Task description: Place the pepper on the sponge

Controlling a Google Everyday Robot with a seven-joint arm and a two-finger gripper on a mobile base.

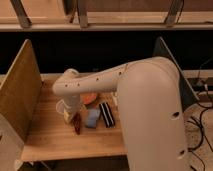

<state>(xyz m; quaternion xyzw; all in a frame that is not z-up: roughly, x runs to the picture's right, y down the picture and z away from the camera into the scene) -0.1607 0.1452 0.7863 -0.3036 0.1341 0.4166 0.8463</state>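
Note:
The pepper (77, 124), slender and dark red, lies on the wooden table (50, 137) with one pointed end towards the front edge. Just right of it, almost touching, is the light blue sponge (92, 118). My gripper (68, 115) hangs at the end of the white arm, just left of and above the pepper's far end, well above the tabletop. The arm's wrist hides part of the gripper.
A black block with white stripes (106, 114) lies right of the sponge. An orange bowl (90, 98) sits behind them, partly under the arm. Upright wooden panels (20, 92) wall the table's left and right sides. The arm's bulky white body (150, 115) covers the table's right part.

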